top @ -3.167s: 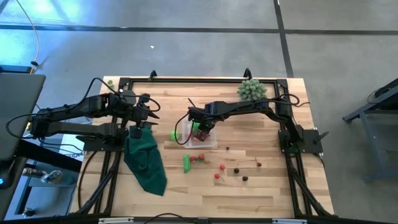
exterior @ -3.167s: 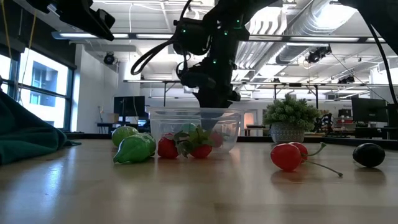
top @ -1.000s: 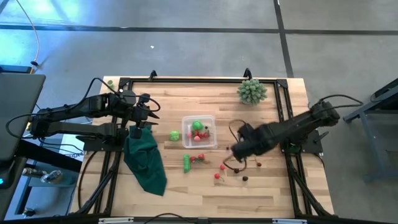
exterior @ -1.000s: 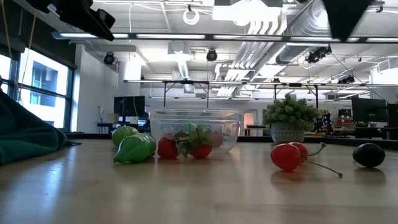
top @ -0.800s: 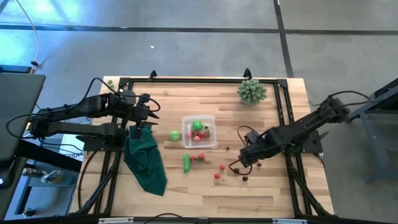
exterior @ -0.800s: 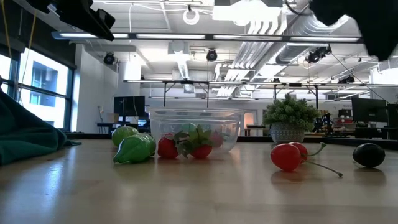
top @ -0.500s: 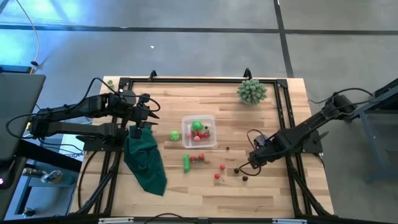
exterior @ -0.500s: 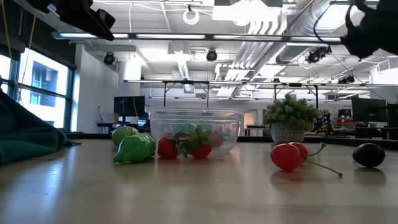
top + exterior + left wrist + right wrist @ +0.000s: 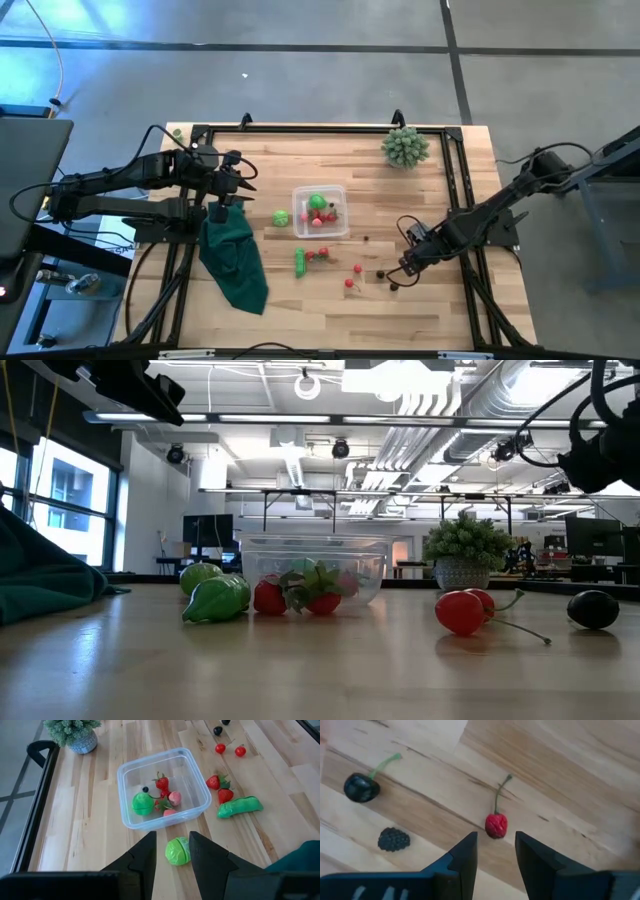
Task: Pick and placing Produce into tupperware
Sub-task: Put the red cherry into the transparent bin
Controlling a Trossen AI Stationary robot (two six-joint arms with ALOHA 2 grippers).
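The right gripper (image 9: 408, 265) hangs low over the near right part of the table (image 9: 440, 310), among the loose fruit there. Its fingers (image 9: 462, 857) stand a little apart with nothing between them, and a red cherry (image 9: 496, 825) lies just ahead of the gap, almost centred. The cherry's stem (image 9: 501, 790) runs straight away from the fingers, so the fruit's long axis lies along the reach, not across it; I judge a short push forward and down would bring the round body between the pads, with the stem out of the way.

Off to one side of that line sit a dark cherry (image 9: 361, 787) with a green stem and a blackberry (image 9: 393, 839), both well clear of the gap.

The tub (image 9: 320, 211) stands near the middle of the table, well apart from this gripper, on the far side of the scattered red pieces (image 9: 352, 275). It already holds a green fruit (image 9: 142, 803) and some strawberries (image 9: 161, 783).

The left gripper (image 9: 171, 855) waits to the left of the tub and a green cabbage (image 9: 176, 851), fingers slightly parted and empty, next to the green cloth (image 9: 236, 260). It is nearer the tub but far from the cherry, so the cherry is the right arm's job. A bean pod (image 9: 239, 806) lies just beside the tub.
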